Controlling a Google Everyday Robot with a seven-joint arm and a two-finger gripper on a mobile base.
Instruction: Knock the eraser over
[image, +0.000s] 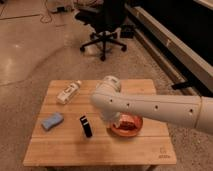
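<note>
Claw (112, 119) partly open, mostly tucked under the white arm (150, 106), low over the counter (100, 152). Eraser (86, 126) upright, near the claw, between it and the blue sponge (52, 121). Partly open tip likely serves as a pusher; no contact yet.

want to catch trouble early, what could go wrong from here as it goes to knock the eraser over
1. The tool, partly open and mostly hidden under the white arm, sits by the copper bowl. Swinging left, it may catch and drag the bowl.
2. The eraser stands upright and narrow. A low push may just slide it toward the blue sponge instead of tipping it.
</note>
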